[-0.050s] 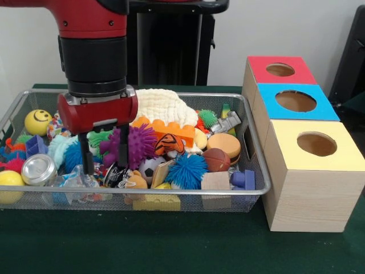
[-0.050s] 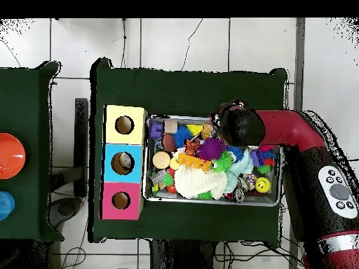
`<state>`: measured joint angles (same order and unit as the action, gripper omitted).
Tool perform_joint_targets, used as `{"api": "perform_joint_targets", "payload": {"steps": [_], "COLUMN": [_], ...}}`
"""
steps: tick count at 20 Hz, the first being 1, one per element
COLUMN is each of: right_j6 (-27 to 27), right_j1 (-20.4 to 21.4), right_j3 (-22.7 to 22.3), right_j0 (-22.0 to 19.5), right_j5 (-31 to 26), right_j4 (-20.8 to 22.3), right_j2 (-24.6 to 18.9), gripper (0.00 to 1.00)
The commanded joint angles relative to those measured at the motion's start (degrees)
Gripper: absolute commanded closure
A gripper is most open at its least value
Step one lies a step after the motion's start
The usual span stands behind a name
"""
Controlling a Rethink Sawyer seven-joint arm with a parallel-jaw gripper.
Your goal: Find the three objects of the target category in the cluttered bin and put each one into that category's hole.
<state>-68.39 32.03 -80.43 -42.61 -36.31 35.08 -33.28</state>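
1. While the red and black arm reaches down into the wire-mesh bin [image 1: 251,191], its gripper [image 1: 104,162] hangs with two dark fingers [image 1: 86,153] spread apart, pinching nothing, their tips low among the toys near the bin's front wall.
2. Just beside the fingers sit a purple spiky rubber ball [image 1: 134,144], a black and white toy football [image 1: 151,166] and a silver metal tin lid [image 1: 38,169].
3. A cream knitted cloth [image 1: 162,105] is heaped at the back of the bin, with an orange toy brick [image 1: 171,131] resting against its front edge.
4. A blue spiky ball [image 1: 186,170], a brown toy basketball [image 1: 216,160] and a toy hamburger [image 1: 223,145] lie toward the bin's box-side end.
5. A yellow smiley-face ball [image 1: 37,121] rests at the opposite end.
6. Beside the bin stands a row of three wooden boxes touching one another, each with a round hole on top: a yellow-topped box [image 1: 336,157], a blue-topped box [image 1: 268,103] and a red-topped box [image 1: 302,71].
7. From overhead, the blue-topped box's hole [image 2: 122,163] shows something inside; which toys belong to the target category cannot be told.
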Motion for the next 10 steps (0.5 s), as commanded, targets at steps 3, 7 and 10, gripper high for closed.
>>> {"api": "perform_joint_targets", "payload": {"steps": [3, 7, 10], "right_j6": [-3.4, -2.8, -3.0], "right_j1": [2.7, 3.9, 3.7], "right_j3": [2.5, 3.4, 4.1], "right_j0": [2.1, 2.8, 3.6], "right_j5": [-5.3, -6.9, -7.3], "right_j4": [-1.4, -1.9, -2.2], "right_j2": [3.1, 3.6, 4.3], "gripper": [0.0, 0.0, 0.0]}}
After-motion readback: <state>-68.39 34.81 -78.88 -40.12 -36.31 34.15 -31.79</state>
